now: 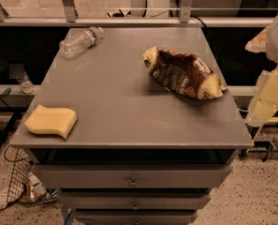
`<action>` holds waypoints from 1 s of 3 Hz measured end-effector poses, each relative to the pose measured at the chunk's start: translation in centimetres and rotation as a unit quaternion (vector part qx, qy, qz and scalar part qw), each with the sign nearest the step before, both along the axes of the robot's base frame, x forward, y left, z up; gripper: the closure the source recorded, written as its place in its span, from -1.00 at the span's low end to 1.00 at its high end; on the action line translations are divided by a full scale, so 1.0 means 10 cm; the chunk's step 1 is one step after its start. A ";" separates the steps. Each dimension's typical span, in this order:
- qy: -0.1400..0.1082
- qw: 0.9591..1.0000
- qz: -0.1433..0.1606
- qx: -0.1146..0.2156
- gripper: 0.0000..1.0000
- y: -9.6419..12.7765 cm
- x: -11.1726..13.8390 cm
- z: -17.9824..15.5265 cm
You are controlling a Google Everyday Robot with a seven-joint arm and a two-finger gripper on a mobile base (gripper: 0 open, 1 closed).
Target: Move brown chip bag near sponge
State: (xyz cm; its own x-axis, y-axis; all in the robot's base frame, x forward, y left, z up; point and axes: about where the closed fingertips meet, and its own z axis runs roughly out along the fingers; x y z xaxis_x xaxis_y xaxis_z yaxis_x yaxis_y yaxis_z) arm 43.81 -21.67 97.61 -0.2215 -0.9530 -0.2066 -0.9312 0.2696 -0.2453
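the camera view looks down on a grey metal counter (129,125) with the task's things spread wide across it. the brown chip bag (183,74) lies flat and crumpled on the right half of the counter, towards the back, its long axis running on a slant from back-left to front-right, with pale yellow ends and white lettering on the dark foil. the sponge (51,121), a pale yellow block with a wavy outline, rests near the front left corner, well apart from the bag, with bare metal between them. a clear plastic water bottle (81,41) lies on its side at the back left corner. the tool (268,97) hangs off the right edge of the counter, beside the bag but not touching it, and holds nothing; it is spread wide open. below the counter's top sit drawers (133,179) with small knobs, above a speckled floor (251,196).
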 end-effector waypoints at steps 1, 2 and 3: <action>0.000 1.000 0.000 0.000 -1.00 0.00 0.00 0.00; -0.006 1.000 -0.010 0.011 -1.00 0.09 0.11 -0.05; -0.021 0.999 -0.007 0.035 -1.00 0.47 0.53 -0.15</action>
State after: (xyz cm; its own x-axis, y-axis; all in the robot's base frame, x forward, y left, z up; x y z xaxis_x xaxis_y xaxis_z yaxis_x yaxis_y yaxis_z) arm 49.12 -16.96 96.16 -0.2255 -0.9327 -0.2815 -0.9164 0.3011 -0.2638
